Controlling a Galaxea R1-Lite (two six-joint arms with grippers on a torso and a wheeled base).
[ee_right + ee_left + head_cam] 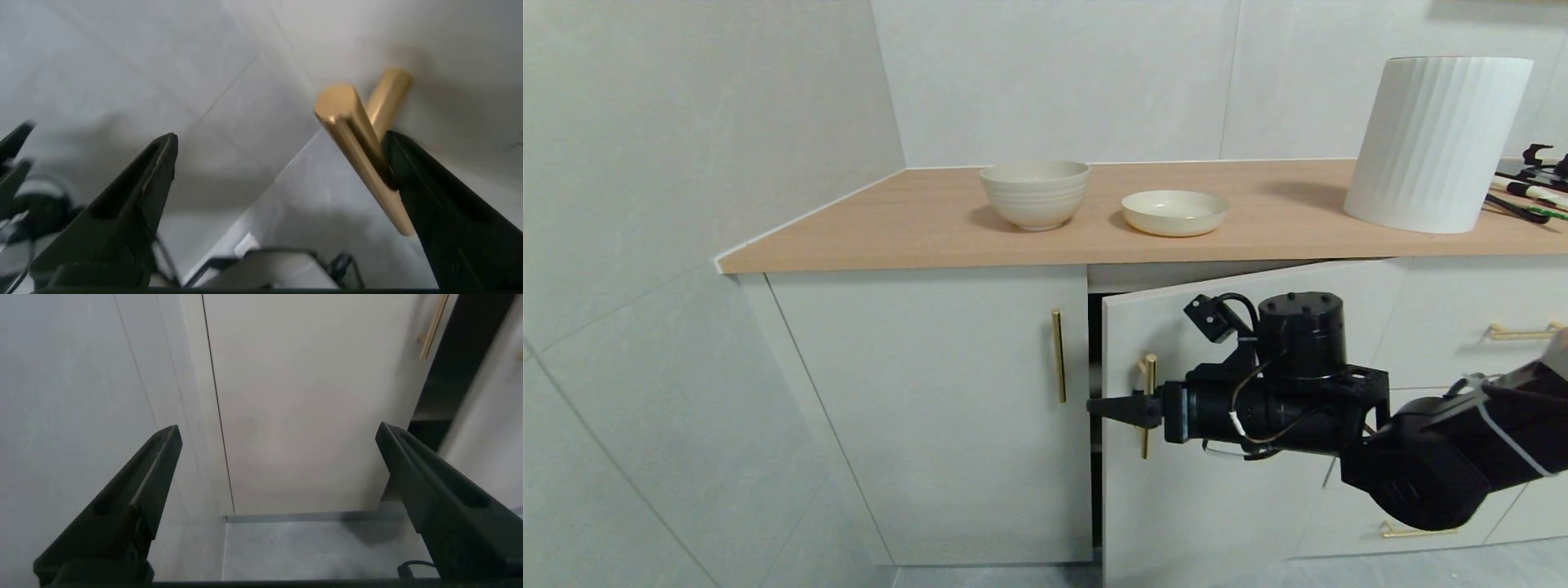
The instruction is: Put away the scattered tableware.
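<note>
right gripper (1107, 407): fingers spread wide, the ajar door's gold handle (1147, 404) between them, not clamped | left gripper (278, 449): fingers spread, holding nothing | bowl (1035, 194) and plate (1175, 212): on the countertop (890, 229) above that handle, well apart from the right gripper

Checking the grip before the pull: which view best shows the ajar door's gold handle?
The right wrist view: the gold handle sits close up between the fingers of the open right claw. The head view shows it on the ajar door, partly crossed by the claw. The left wrist view shows the closed door's handle instead.
</note>
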